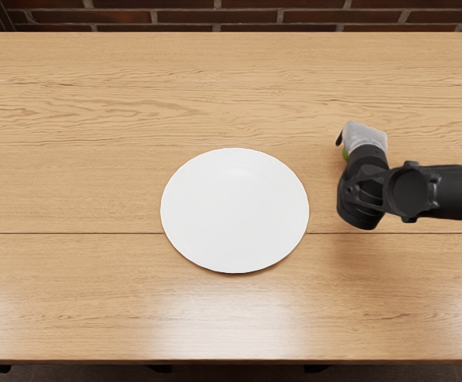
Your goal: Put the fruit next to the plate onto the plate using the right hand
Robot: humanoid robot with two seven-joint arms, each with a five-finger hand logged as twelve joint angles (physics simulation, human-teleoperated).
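A round white plate (235,210) lies flat at the middle of the wooden table. The right arm comes in from the right edge, and its pale grey hand (364,137) is lowered to the table just right of the plate. Under the hand lies a green fruit (346,157), of which only thin green slivers show at the hand's left edge. The hand covers the rest of it, so the fruit's shape and the grip on it are hidden. A gap of bare wood separates the fruit from the plate's right rim. Nothing lies on the plate.
The black forearm and wrist (406,192) stretch along the table's right side. A brick wall (231,14) runs behind the far edge. The table's front edge (231,360) is near the bottom of the view.
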